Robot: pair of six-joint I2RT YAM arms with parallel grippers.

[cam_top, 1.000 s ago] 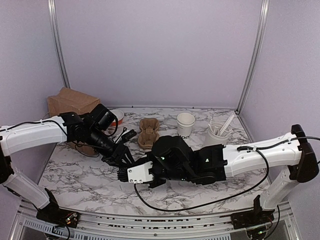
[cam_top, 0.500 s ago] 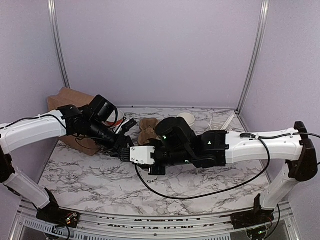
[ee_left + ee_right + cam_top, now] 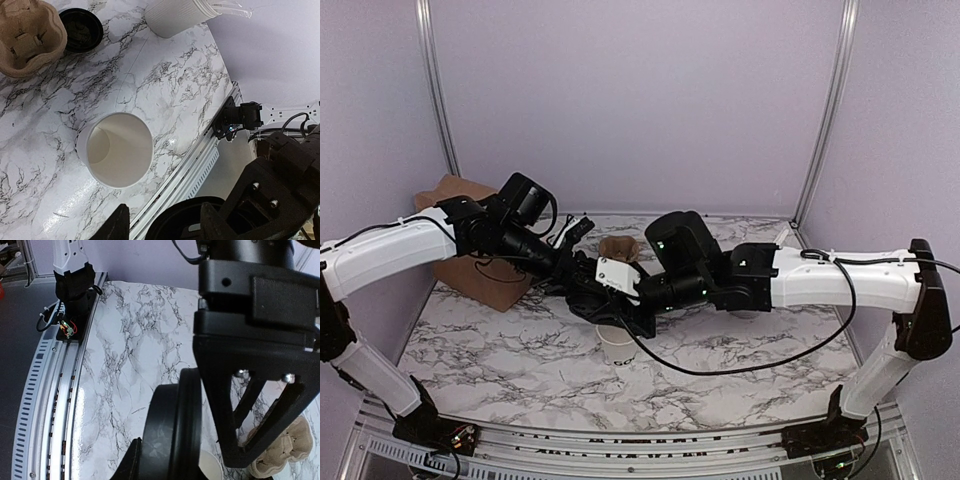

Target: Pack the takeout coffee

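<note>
The takeout coffee's white paper cup (image 3: pixel 617 343) (image 3: pixel 120 155) stands upright on the marble table with no lid on it. Its inside looks empty. Above and behind the cup both grippers meet. My right gripper (image 3: pixel 610 305) (image 3: pixel 170 460) is shut on a round black lid (image 3: pixel 175 430) (image 3: pixel 185 222), holding it on edge. My left gripper (image 3: pixel 578 275) (image 3: pixel 167 220) is open. Its fingers stand apart on either side of that lid, with a gap at the left finger (image 3: pixel 117 222).
A brown pulp cup carrier (image 3: pixel 618 247) (image 3: pixel 27 37) sits behind the grippers. A second black lid (image 3: pixel 81 29) lies beside it. A ribbed white cylinder (image 3: pixel 175 15) holds utensils at the back right. A brown paper bag (image 3: pixel 470 260) stands at the left. The table's metal front rail (image 3: pixel 200 160) is close.
Both grippers have risen and moved toward the back, uncovering the open cup on the table. The left jaws have widened around the lid while the right jaws stay closed on it.
</note>
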